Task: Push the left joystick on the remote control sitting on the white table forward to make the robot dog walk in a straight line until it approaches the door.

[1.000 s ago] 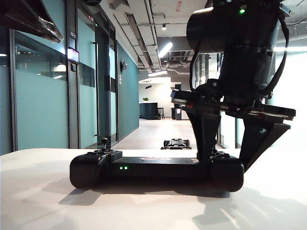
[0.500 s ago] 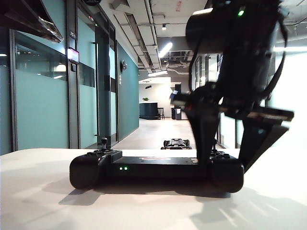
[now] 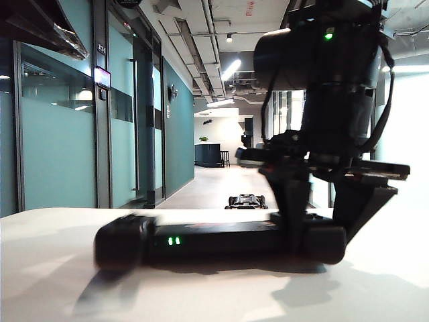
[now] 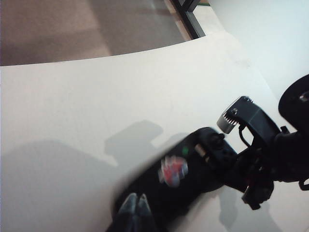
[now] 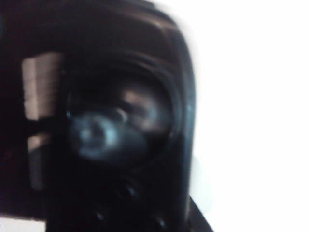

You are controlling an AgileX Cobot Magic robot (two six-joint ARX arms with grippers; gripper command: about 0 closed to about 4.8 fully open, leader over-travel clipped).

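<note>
The black remote control (image 3: 221, 238) lies on the white table (image 3: 53, 282), two green lights lit on its middle bar and its left end smeared by motion. The left joystick is lost in that blur. My right gripper (image 3: 322, 218) comes down from above, one finger (image 3: 292, 208) on each side of the remote's right end, still closing on it. Its wrist view shows only a blurred close-up of that end with a thumbstick (image 5: 94, 133). My left gripper (image 4: 135, 205) is shut and hangs over the remote's (image 4: 178, 176) near end. The robot dog (image 3: 246, 200) stands low in the corridor beyond the table.
A teal glass wall with a dark-framed door (image 3: 141, 121) runs along the corridor's left side. The table's far edge (image 4: 120, 48) drops to brown floor. A dark shape (image 3: 40, 30) overhangs the exterior view's upper left corner.
The right gripper has sunk slightly and its fingers have drawn in toward the remote's right end. The remote has shifted, its left end swinging and blurring. The robot dog has not moved.
</note>
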